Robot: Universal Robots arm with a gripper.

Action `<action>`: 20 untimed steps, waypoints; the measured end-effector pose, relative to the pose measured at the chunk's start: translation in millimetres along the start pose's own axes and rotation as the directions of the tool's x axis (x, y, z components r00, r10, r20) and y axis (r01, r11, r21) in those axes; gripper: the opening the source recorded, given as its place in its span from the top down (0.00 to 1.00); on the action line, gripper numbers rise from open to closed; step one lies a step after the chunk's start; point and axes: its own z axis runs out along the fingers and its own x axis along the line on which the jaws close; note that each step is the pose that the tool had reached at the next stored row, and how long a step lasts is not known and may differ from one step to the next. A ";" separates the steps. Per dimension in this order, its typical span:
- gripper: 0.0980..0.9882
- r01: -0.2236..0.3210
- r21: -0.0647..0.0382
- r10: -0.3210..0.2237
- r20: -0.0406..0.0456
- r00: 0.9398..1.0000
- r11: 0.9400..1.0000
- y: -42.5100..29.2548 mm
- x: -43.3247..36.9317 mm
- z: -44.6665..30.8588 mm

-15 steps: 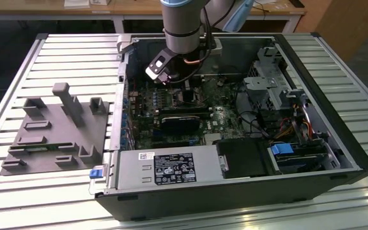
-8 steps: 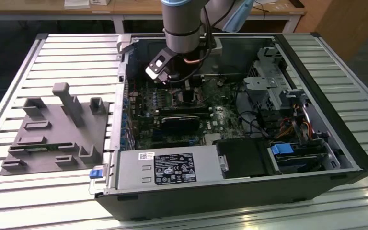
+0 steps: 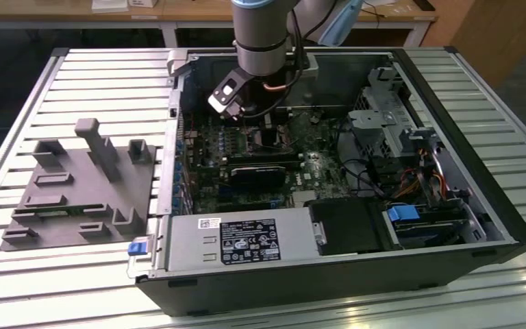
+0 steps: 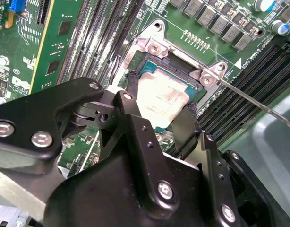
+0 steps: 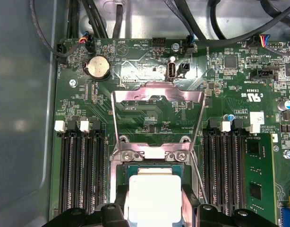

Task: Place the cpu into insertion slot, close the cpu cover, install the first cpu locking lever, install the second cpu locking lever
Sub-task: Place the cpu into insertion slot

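The hand (image 4: 159,118) points straight down into the machine. Its black fingers (image 4: 132,124) are closed against two opposite edges of the cpu (image 4: 161,99), so it holds the chip flat, silvery top up. The chip sits right at the insertion slot (image 4: 144,66); I cannot tell whether it is fully seated.

In the first wrist view the cpu cover (image 5: 157,92) stands swung open beyond the slot, over the green circuit board (image 5: 149,61). A thin locking lever (image 4: 253,101) juts out sideways from the slot's corner, unlatched.

In the exterior view the arm (image 3: 263,34) drops vertically into the open computer case (image 3: 482,205), which lies on the slatted surface (image 3: 90,82). A grey fixture (image 3: 80,185) lies on the surface toward the exterior view's left.
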 end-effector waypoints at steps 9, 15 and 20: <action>0.51 0.000 0.000 0.000 -0.002 1.000 1.000 0.3 0.1 -1.4; 0.51 0.000 0.008 0.000 -0.001 1.000 1.000 0.4 0.0 -1.5; 0.51 0.000 0.008 0.000 -0.002 1.000 1.000 0.3 0.1 -0.3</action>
